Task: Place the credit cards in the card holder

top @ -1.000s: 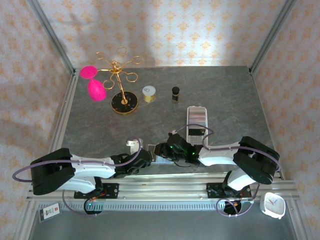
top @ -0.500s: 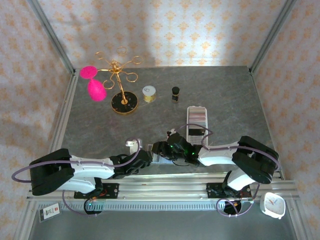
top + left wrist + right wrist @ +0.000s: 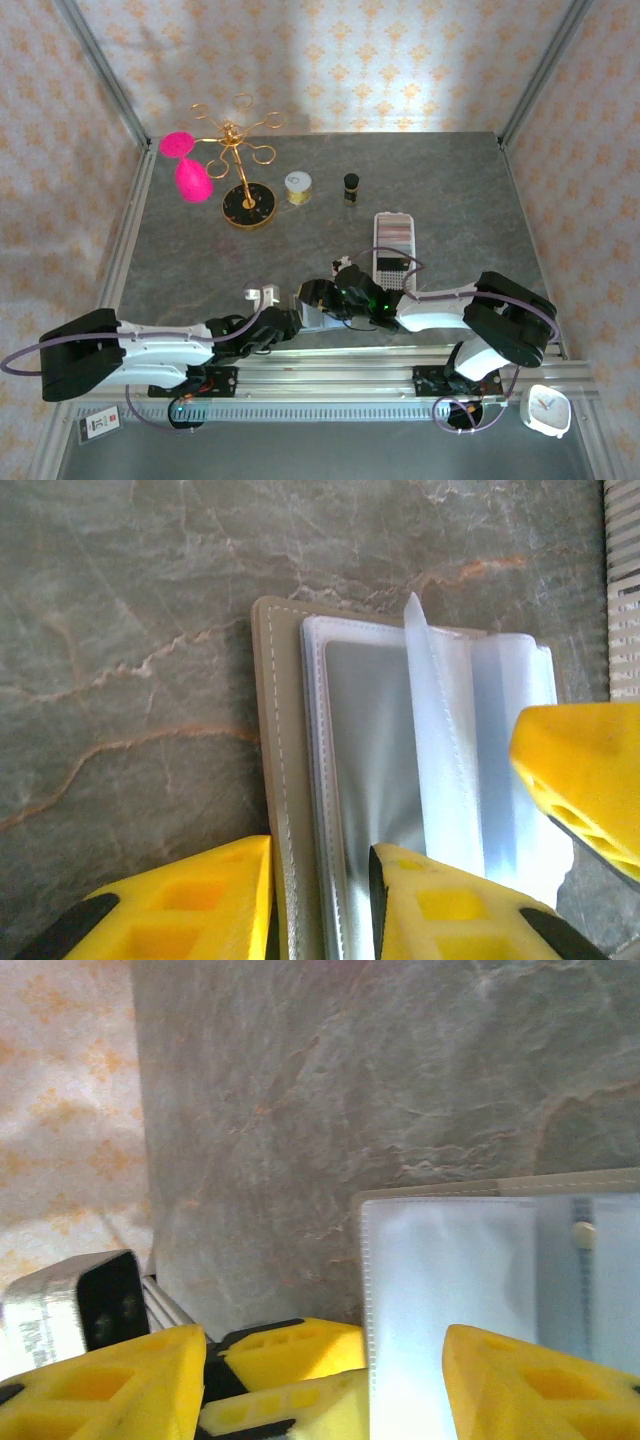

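The card holder [image 3: 285, 730] lies open on the stone table near the front edge, its grey-green cover underneath and its bluish clear sleeves [image 3: 450, 740] fanned up. My left gripper [image 3: 320, 858] is partly open at the holder's near edge, its fingers astride the cover and a sleeve. My right gripper [image 3: 322, 1345] stands open over the other side, with a clear sleeve [image 3: 450, 1290] and the left fingers between its jaws. One right finger [image 3: 590, 780] lies on the sleeves. In the top view both grippers meet at the holder [image 3: 309, 314]. The credit cards are hidden or out of view.
A long white perforated tray [image 3: 393, 245] lies just beyond the right gripper. At the back stand a gold wire stand [image 3: 243, 205] with pink pieces, a small gold-rimmed jar [image 3: 298, 186] and a dark bottle [image 3: 351, 185]. A white clock [image 3: 546, 410] sits off the front right corner.
The right gripper's jaws have widened over the sleeves. The left arm's elbow has swung back to the left while its gripper stays at the holder.
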`<action>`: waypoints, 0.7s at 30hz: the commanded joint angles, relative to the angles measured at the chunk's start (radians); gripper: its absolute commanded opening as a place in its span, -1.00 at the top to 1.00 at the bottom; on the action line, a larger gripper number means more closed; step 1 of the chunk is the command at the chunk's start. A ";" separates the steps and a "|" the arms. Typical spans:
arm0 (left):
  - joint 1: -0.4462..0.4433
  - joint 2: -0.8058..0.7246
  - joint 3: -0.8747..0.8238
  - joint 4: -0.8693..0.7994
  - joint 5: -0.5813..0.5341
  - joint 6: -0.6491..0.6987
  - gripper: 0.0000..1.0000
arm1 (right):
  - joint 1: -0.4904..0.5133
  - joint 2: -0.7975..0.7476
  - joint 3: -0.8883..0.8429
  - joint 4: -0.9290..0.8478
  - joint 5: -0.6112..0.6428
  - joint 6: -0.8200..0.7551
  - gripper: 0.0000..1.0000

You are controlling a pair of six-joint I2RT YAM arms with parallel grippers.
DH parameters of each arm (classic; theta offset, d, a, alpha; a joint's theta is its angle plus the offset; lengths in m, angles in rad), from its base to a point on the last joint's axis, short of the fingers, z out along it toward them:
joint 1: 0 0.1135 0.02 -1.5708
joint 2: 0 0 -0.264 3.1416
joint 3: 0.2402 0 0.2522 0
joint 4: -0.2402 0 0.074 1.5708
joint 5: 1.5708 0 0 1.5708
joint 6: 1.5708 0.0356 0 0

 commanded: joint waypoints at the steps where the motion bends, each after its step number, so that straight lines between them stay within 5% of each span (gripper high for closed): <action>1: -0.009 -0.030 -0.026 -0.115 0.022 -0.028 0.32 | 0.007 0.002 0.002 0.072 -0.026 0.016 -0.34; 7: -0.009 -0.075 -0.029 -0.170 -0.010 -0.036 0.28 | 0.008 -0.065 0.053 -0.057 0.029 -0.079 -0.37; 14: -0.009 -0.136 0.002 -0.270 -0.078 -0.031 0.23 | -0.001 -0.311 0.170 -0.433 0.308 -0.409 -0.38; 18: -0.008 -0.195 0.023 -0.311 -0.121 -0.017 0.11 | -0.013 -0.478 0.219 -0.563 0.464 -0.732 -0.36; 21: -0.008 -0.224 0.043 -0.326 -0.139 0.005 -0.06 | -0.013 -0.572 0.219 -0.595 0.433 -1.115 -0.36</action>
